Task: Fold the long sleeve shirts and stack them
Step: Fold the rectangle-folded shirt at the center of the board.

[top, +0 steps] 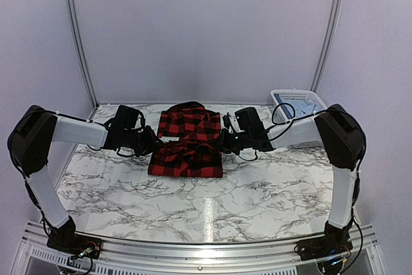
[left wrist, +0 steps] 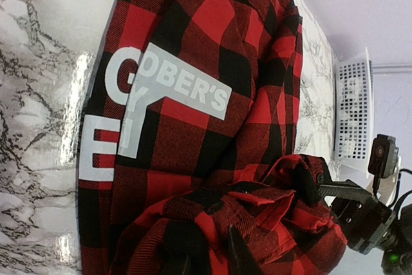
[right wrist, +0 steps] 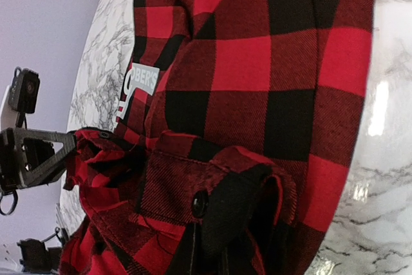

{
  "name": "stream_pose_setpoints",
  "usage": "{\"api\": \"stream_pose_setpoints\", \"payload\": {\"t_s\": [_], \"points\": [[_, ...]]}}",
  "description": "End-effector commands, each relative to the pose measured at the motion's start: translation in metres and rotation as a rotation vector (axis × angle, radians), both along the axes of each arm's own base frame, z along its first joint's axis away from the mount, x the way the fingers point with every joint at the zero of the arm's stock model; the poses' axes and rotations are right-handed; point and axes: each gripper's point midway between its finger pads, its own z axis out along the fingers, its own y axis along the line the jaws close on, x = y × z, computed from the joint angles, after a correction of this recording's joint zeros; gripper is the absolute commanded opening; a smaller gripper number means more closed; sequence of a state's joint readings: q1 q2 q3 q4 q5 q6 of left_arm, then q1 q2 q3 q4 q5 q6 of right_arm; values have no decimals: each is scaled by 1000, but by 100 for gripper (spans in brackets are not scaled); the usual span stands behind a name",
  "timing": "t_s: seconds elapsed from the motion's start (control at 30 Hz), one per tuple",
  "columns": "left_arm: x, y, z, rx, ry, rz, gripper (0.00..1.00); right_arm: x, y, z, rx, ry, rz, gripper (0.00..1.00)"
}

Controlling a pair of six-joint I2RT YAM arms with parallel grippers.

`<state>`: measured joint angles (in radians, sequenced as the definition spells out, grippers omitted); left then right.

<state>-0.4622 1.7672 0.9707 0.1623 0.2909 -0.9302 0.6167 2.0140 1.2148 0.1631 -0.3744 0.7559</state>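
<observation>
The red-and-black check shirt (top: 188, 141) lies partly folded at the back middle of the marble table, with its near part bunched up. My left gripper (top: 153, 143) is at its left edge and my right gripper (top: 223, 141) at its right edge. Each is shut on a fold of the cloth. In the left wrist view the shirt (left wrist: 193, 127) fills the frame, showing a white printed label, and cloth wraps my fingers at the bottom. In the right wrist view a buttoned cuff (right wrist: 193, 185) is pinched. The pale blue shirt is not clearly in view.
A white lattice basket (top: 302, 98) stands at the back right corner, behind my right arm, with something pale inside. It also shows in the left wrist view (left wrist: 353, 114). Grey walls close the back and sides. Bare marble (top: 206, 204) spreads in front of the shirt.
</observation>
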Motion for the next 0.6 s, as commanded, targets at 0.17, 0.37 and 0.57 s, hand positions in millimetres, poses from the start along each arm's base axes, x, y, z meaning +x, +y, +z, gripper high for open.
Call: {"api": "stream_pose_setpoints", "payload": {"t_s": [0.17,0.37,0.57], "points": [[17,8,36,26,-100,-5,44,25,0,36,-65,-122,10,37],[15,15,62,70,-171,-27,76,27,-17,51,-179,-168,-14,60],[9,12,71,93,-192,-92,88,23,-31,65,-236,-210,-49,65]]}}
